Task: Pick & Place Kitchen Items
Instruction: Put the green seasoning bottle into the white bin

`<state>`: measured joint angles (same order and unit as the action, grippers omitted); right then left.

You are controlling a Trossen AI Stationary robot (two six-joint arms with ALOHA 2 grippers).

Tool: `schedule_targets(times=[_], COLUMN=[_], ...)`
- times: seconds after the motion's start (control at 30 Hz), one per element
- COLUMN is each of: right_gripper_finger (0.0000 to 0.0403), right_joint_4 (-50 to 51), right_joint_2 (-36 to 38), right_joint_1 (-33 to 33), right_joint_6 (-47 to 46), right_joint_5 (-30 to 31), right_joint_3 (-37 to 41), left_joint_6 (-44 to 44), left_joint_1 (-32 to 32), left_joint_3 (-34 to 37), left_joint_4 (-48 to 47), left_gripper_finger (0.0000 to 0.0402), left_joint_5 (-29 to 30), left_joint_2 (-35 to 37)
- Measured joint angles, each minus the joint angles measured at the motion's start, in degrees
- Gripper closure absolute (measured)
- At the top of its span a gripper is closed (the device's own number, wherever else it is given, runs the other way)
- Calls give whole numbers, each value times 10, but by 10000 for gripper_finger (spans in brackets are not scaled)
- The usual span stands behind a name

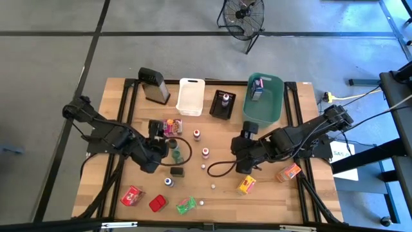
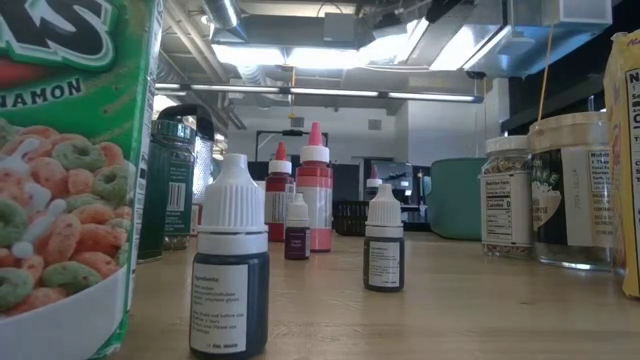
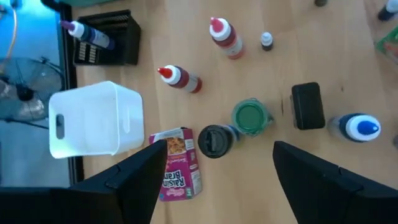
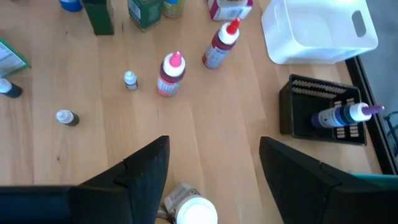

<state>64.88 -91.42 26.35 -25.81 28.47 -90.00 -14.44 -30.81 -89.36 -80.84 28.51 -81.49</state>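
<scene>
Left claw [image 3: 214, 163]: I see it spread open, empty, above a black-lidded jar [image 3: 216, 140] and green-lidded jar [image 3: 250, 117]. Right claw [image 4: 211, 163]: open over the table [image 4: 205, 118].

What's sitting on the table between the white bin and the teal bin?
The black bin, holding a purple-capped bottle, stands between the white bin and the teal bin, apart from both. The high view shows it.

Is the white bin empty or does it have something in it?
Empty. The high view shows only bare white floor inside the white bin, and the left wrist view shows nothing inside either.
</scene>
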Motion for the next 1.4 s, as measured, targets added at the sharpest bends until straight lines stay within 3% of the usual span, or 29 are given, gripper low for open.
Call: schedule_targets(times=[0.27, 0.5, 1.03, 1.4], right_gripper_finger=[153, 153, 153, 153], right_joint_4=[-19, -36, -44, -99], right_joint_2=[0, 0, 0, 0], right_joint_1=[0, 0, 57, 79], right_joint_6=[23, 46, 89, 119], right_joint_5=[0, -1, 1, 34], right_joint_3=[0, 0, 0, 54], left_joint_6=[141, 287, 316, 318], left_joint_1=[28, 52, 108, 134], left_joint_3=[0, 0, 0, 109], left_joint_4=[27, 82, 82, 132], left_gripper_finger=[114, 114, 114, 114], left_joint_5=[-72, -175, -285, -233], left_joint_2=[-29, -69, -120, -79])
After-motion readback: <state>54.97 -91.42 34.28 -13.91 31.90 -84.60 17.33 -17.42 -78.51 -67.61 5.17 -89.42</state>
